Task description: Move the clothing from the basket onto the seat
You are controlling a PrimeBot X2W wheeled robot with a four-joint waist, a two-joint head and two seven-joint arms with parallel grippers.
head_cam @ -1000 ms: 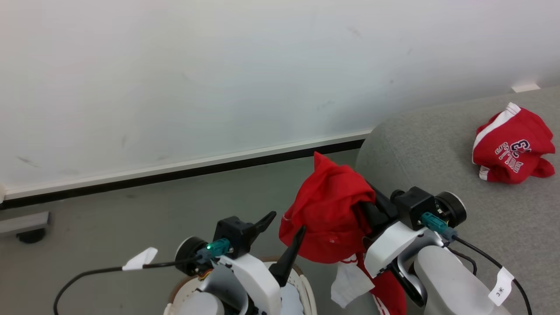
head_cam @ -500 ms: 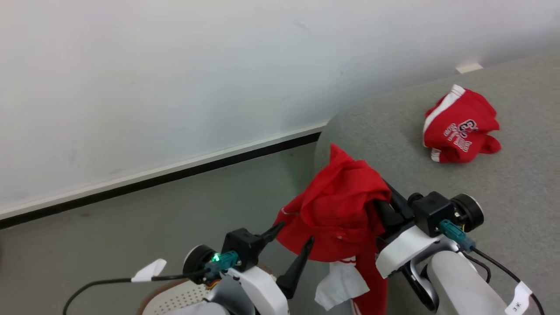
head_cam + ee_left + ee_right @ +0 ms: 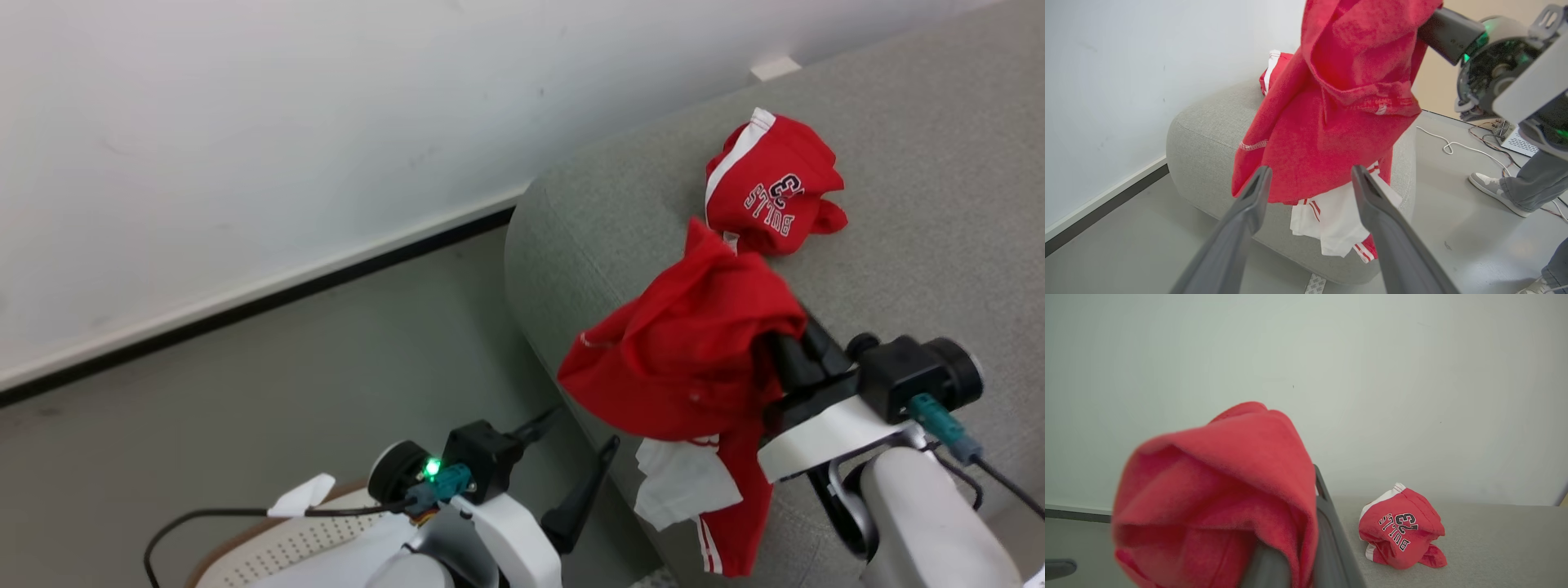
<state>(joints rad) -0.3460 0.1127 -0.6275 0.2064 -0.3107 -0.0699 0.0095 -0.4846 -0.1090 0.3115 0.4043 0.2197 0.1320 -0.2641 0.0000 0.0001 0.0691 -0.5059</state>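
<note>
Looking down from the head, we see the right jaws clamped on a red garment (image 3: 694, 351). The cloth drapes over one finger and hides its tip. The garment hangs in the air above the near left part of the seat (image 3: 939, 204), bunched at the top. A white lining (image 3: 682, 482) and a red strip with white stripes trail below it past the seat's edge. In the right wrist view the same cloth (image 3: 1216, 498) is folded over one dark finger (image 3: 1331, 543) and pinched against the other.

A second garment (image 3: 771, 188), red with white trim and printed "BULLS 23", lies crumpled on the seat, farther back towards the wall (image 3: 245, 122). From the head it seems just behind the held garment's top. The right wrist view shows the two apart, with bare grey fabric between them.

The left jaws are spread wide and hold nothing. Their fingers (image 3: 584, 498) point up over the floor (image 3: 326, 367) beside the seat's corner. In the left wrist view the fingers (image 3: 1249, 212) frame the hanging garment (image 3: 1331, 102) without touching it.

The basket (image 3: 253, 559) sits at the bottom left of the head view, mostly hidden under the left arm, and we cannot tell what is in it. In the left wrist view a person's shoe (image 3: 1492, 190) and a white cable (image 3: 1453, 147) lie on the floor beyond the seat.
</note>
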